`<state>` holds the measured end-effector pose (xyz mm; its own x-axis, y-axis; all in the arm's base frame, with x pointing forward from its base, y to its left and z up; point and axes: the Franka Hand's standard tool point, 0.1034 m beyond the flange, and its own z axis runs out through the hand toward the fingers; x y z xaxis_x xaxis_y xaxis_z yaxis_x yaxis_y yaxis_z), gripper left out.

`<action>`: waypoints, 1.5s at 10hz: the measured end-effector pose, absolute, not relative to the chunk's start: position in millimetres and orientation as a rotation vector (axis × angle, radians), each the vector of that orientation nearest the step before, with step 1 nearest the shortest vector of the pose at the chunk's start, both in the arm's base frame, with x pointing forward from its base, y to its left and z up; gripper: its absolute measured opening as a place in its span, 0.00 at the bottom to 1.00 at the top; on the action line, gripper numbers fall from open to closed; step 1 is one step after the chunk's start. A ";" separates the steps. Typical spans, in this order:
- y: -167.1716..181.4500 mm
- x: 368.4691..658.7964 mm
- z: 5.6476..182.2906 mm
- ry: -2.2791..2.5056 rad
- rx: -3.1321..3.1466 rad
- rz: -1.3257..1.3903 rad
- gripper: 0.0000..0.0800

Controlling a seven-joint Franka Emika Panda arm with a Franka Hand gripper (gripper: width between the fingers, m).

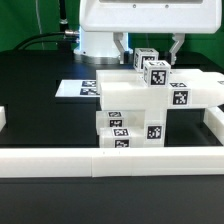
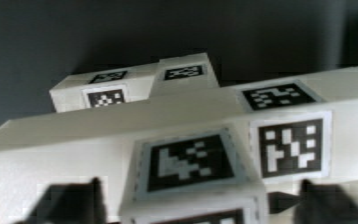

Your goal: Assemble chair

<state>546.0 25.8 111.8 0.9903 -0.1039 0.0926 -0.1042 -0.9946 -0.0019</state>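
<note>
The gripper (image 1: 148, 50) straddles a small tagged block (image 1: 152, 68) atop the half-built chair (image 1: 140, 105) mid-table against the front rail (image 1: 110, 160), fingers apparently not yet clamped, so next comes squeezing it squarely.

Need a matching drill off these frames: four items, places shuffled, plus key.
Items:
1. pincer
2. marker board
3. front border rail
4. top tagged block

Places:
A. flat on the black table, to the exterior view's left of the chair stack
B. between the pincer's fingers
C. along the front, before the stack
D. above the stack, jaws apart

Pairs: 1-D, 2-A, 3-C, 4-B
</note>
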 end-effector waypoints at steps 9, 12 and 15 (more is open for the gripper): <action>24.8 545.2 110.8 -0.725 3.073 0.158 0.34; 25.2 545.2 110.6 -1.043 2.998 0.153 0.34; 26.0 543.9 110.1 -1.398 2.872 0.146 0.34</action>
<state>543.9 26.0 110.1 0.6137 -0.7874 0.0575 -0.7823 -0.6163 -0.0906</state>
